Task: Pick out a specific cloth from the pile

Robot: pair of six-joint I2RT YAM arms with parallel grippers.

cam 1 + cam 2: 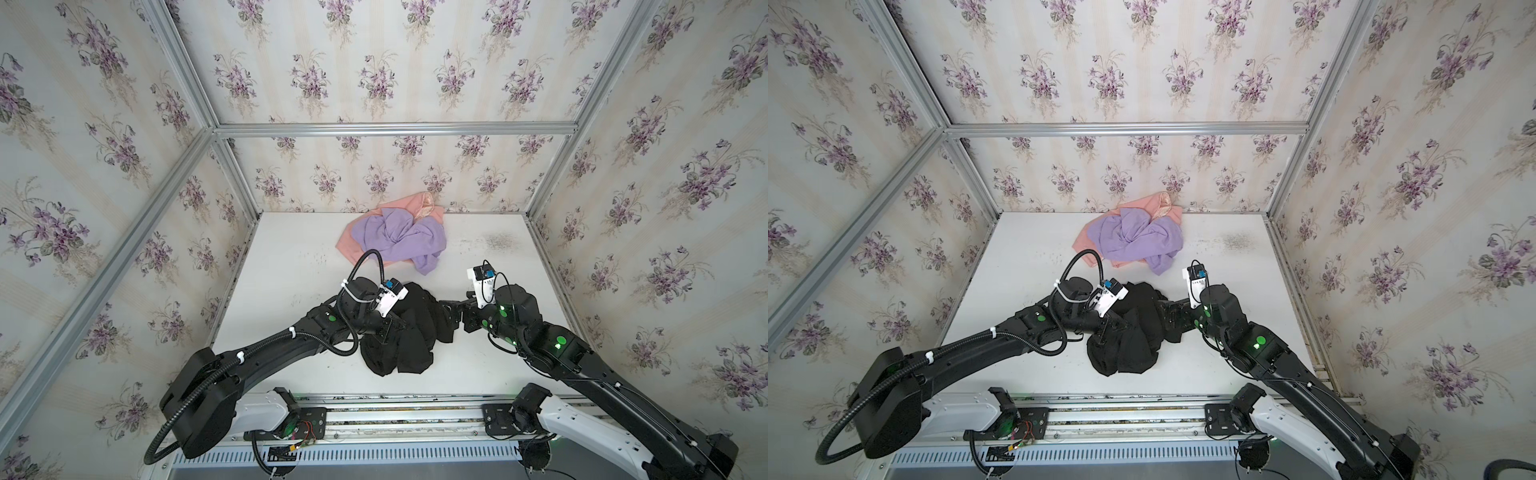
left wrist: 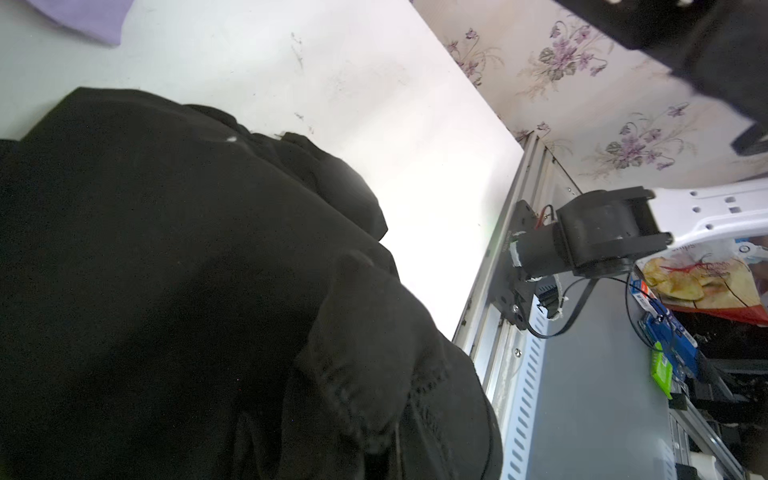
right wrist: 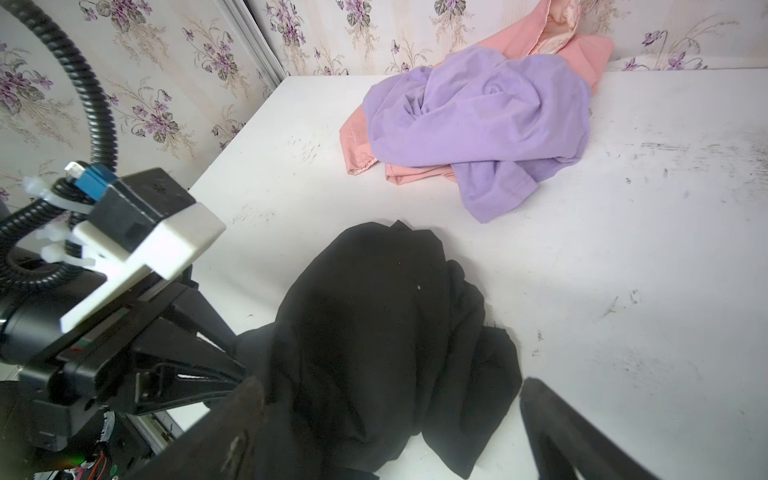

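Showing the black cloth [image 1: 405, 332] set apart from its heap. In both top views it is lying crumpled in the lower middle of the frame on the white table [image 1: 291, 266]. It is well apart from the pile [image 1: 415, 232] at the upper middle, where the lavender cloth [image 1: 399, 241] is draping over the salmon-pink cloth [image 1: 351, 245]. The left gripper [image 1: 397, 328] is reaching in from the lower left and pinching a fold on the garment's left side, its claw closed on the fabric. The right gripper [image 1: 451, 313] is standing at the garment's right edge with its claw spread wide, holding nothing. It is probably placed there to take a second hold, so that the limp fabric lifts without trailing.

In the left wrist view, the black fabric is filling the lower left of the frame and bunching close under the camera, as a pinched fold would. The claw itself cannot be made out against the dark cloth. A lavender corner is showing at the upper left, with bare table between.

In the right wrist view, the black garment is occupying the lower middle, between the two spread fingers [image 3: 245, 415] at the bottom edge. At the left of the frame, the other arm's fingertips are meeting on the fabric's edge. The pile is sitting at the upper right, clear of the black garment, so the pick appears largely accomplished.
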